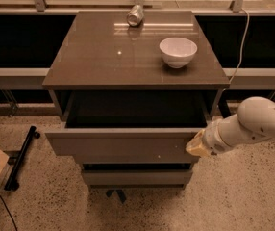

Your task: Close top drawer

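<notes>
Half-open grey top drawer [123,146], end effector [197,145] rt corner

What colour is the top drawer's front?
The top drawer front is grey-brown, camera view; the gripper is at its right end.

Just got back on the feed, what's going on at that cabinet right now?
The robot's arm comes in from the right, with its gripper at the right end of the front of the top drawer, seemingly pressed against it. The drawer is pulled well out, so it is not yet closed. On the cabinet top sit a white bowl and a metal can lying on its side, both away from the arm.
</notes>
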Available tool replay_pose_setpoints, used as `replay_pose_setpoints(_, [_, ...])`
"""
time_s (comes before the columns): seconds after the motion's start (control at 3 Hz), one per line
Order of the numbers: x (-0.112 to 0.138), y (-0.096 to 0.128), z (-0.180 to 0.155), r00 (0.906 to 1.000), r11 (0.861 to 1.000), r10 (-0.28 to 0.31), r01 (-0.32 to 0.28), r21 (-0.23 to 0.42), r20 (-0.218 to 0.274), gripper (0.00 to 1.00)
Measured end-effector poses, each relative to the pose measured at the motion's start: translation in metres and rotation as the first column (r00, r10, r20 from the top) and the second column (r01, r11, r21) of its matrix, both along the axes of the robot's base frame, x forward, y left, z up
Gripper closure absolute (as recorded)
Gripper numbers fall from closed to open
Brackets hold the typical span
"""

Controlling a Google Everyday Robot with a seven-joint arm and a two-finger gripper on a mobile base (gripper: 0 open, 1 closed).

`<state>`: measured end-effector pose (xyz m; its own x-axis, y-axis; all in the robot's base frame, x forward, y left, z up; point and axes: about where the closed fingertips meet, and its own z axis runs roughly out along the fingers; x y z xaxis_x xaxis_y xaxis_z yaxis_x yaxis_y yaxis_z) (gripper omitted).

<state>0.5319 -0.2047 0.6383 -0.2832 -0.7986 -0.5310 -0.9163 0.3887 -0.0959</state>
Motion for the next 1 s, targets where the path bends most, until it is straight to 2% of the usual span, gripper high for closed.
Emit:
replay_pose_setpoints(0.33, [0.016, 0.002, -0.002, 0.9999, 1.0, -0.009, 0.009, 0.011, 0.012, 1.0])
replay_pose_setpoints(0.67, [0.047, 0.004, -0.005, 0.9992, 0.999, -0.029, 0.028, 0.03, 0.029, 0.82])
replay_pose_setpoints(1.0, [0.057, 0.005, -0.004, 0.9987, 0.998, -0.036, 0.035, 0.044, 0.037, 0.57])
